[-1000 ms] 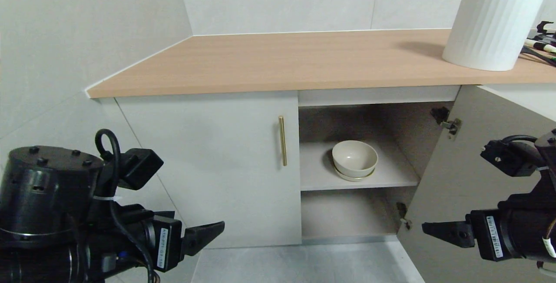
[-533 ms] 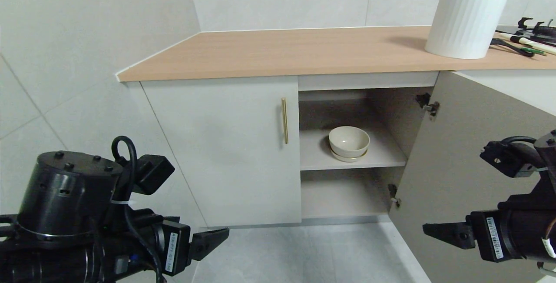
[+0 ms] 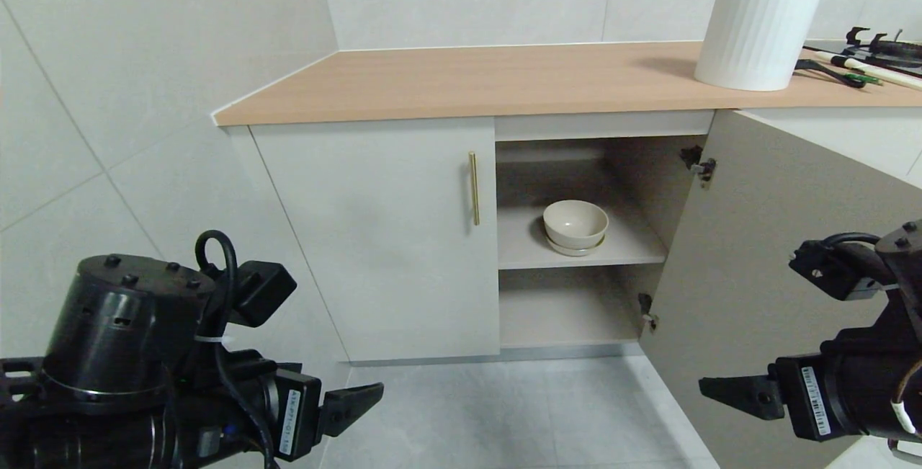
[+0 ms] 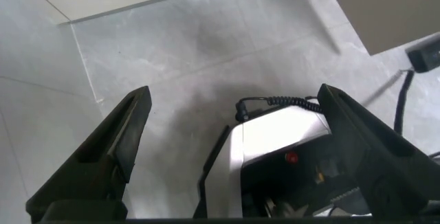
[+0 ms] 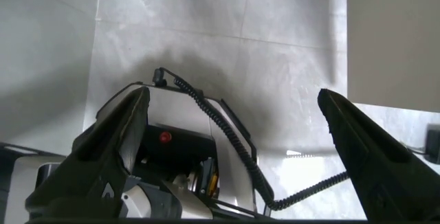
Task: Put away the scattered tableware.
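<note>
A cream bowl (image 3: 575,222) sits nested on a matching plate (image 3: 575,247) on the upper shelf (image 3: 634,251) of the cabinet, well inside its open right-hand compartment, in what I judge to be the closing stage of the clear-up. The cabinet's right door (image 3: 763,260) stands swung out wide on its hinges, inner face towards me, while its left door (image 3: 382,238) is shut, its brass handle (image 3: 473,188) just beside the opening. On the cabinet's wooden countertop (image 3: 468,83) a white ribbed cylinder (image 3: 763,19) stands towards the right end, with a few utensils (image 3: 853,73) lying beyond it. Both arms hang low in front of the cabinet above the grey tiled floor (image 3: 518,411): the left gripper (image 4: 234,93) before the shut door, the right gripper (image 5: 234,100) before the open one, each with its fingers spread wide and holding nothing. With the tableware shelved, I read the step in hand as closing that door. To do it well I would bring the right gripper round the door's free edge to its outer face, push low and flat near that edge so the panel swings evenly, keep the fingers out of the closing gap, and hold the left arm clear of the door's arc.
</note>
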Controlling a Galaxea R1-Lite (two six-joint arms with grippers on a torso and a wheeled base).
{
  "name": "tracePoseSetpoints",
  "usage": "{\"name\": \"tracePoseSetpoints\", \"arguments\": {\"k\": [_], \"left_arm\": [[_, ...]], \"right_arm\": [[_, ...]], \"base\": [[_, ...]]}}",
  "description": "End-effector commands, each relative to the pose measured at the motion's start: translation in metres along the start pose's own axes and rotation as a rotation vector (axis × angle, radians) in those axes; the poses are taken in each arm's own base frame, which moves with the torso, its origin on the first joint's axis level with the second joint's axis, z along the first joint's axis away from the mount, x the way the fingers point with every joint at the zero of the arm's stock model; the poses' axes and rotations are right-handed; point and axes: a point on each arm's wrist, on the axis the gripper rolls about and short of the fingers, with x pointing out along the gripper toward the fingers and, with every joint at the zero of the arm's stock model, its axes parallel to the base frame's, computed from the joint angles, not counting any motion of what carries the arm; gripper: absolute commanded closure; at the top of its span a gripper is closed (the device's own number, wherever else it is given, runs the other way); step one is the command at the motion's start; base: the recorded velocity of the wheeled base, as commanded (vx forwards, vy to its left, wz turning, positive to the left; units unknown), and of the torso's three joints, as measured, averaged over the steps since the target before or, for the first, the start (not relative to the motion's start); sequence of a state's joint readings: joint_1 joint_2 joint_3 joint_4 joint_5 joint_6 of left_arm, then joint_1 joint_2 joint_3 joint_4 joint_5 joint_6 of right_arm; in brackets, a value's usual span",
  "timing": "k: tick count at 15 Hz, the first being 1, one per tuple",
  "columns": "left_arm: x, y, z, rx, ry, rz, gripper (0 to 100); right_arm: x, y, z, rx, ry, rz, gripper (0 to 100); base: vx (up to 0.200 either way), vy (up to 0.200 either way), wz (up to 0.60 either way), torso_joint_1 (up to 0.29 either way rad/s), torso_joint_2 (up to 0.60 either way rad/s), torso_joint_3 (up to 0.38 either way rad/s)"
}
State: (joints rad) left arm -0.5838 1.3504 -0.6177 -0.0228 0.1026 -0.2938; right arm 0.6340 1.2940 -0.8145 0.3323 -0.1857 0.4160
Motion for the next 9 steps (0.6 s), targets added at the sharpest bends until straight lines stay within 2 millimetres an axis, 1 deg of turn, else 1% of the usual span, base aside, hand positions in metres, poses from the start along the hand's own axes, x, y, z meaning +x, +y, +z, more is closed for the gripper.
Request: {"name": "tracePoseSetpoints", "arguments": {"k": [1,6,9], "left_arm": [[0.0006,0.0,0.0003,-0.001,0.0,0.001,0],[0.0012,-0.0007,0.0015,-0.004,-0.017,-0.006,0],[0.0026,-0.0005,0.0005,0.001,-0.013,-0.003,0]], "right_arm": [[0.0012,0.0027,-0.0019,-0.012,0.01,0.008,0],[0.0012,0.0029,-0.0021,-0.015,0.012,0.008,0],[0.0015,0.0054,-0.0048,-0.03,0.023,0.017,0]], "base": [[0.0,0.0,0.0,0.0,0.0,0.0],[0.0,0.0,0.0,0.0,0.0,0.0],[0.0,-0.2,0.0,0.001,0.0,0.007]]}}
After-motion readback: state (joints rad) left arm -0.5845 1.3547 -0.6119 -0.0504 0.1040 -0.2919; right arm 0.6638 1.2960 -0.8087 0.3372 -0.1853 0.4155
